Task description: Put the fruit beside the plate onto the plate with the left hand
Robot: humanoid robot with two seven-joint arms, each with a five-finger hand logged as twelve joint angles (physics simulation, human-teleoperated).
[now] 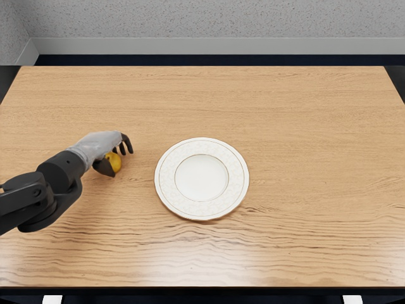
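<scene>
- Left hand [104,151] entered from the left edge on its arm, over the table [285,114], well left of centre.
- Hand state: fingers [126,144] curled down over the yellow fruit [114,162], thumb on its near side. Fruit pinched between them; only its lower right part was visible.
- Fruit loc.: beside the plate [166,180] on its left, apart from the rim with bare wood between, not on the plate. Could not tell whether it sat on the table or was just lifted.
- Plate: white, patterned rim, shallow well, nothing on it.
- Right hand: not in view.
- Handling, est.: fruit small and rounded, prob. light, firm skin, smooth enough to roll or squirt out of a loose pinch. Not fragile, so a firm squeeze looked acceptable.
- Grip pt, rec.: across the widest part, fingers over the top and thumb opposing, approx. as seen.
- Step in hand, judged: grasp made, carry to the plate not yet done.
- Risk: fruit rolling off the shallow plate if released high or near the rim; release low over the well.
</scene>
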